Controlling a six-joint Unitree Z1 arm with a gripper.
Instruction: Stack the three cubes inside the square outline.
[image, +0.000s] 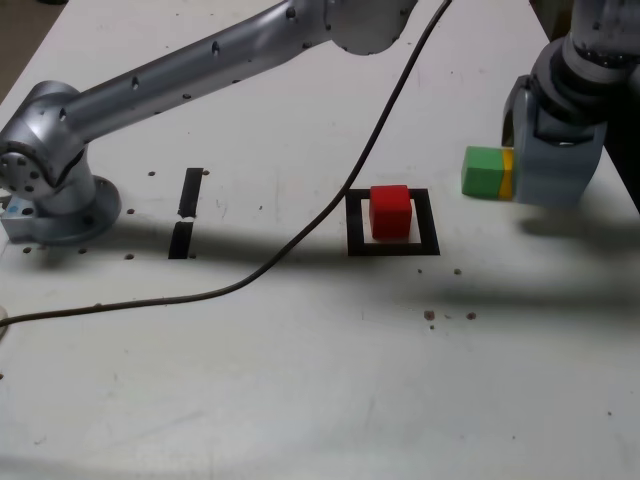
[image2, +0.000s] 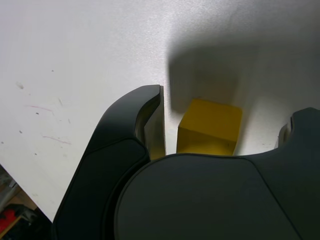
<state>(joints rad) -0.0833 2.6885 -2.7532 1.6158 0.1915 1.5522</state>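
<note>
Risk: gripper (image2: 220, 125) jaws open astride yellow cube (image2: 210, 126), not gripping; green cube (image: 483, 172) touching, may get nudged on closing.

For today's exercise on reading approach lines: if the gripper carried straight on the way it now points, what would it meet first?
Most likely the yellow cube, which sits between the gripper fingers in the wrist view, then the table beneath. Depth is unclear; contact cannot be told.
</note>
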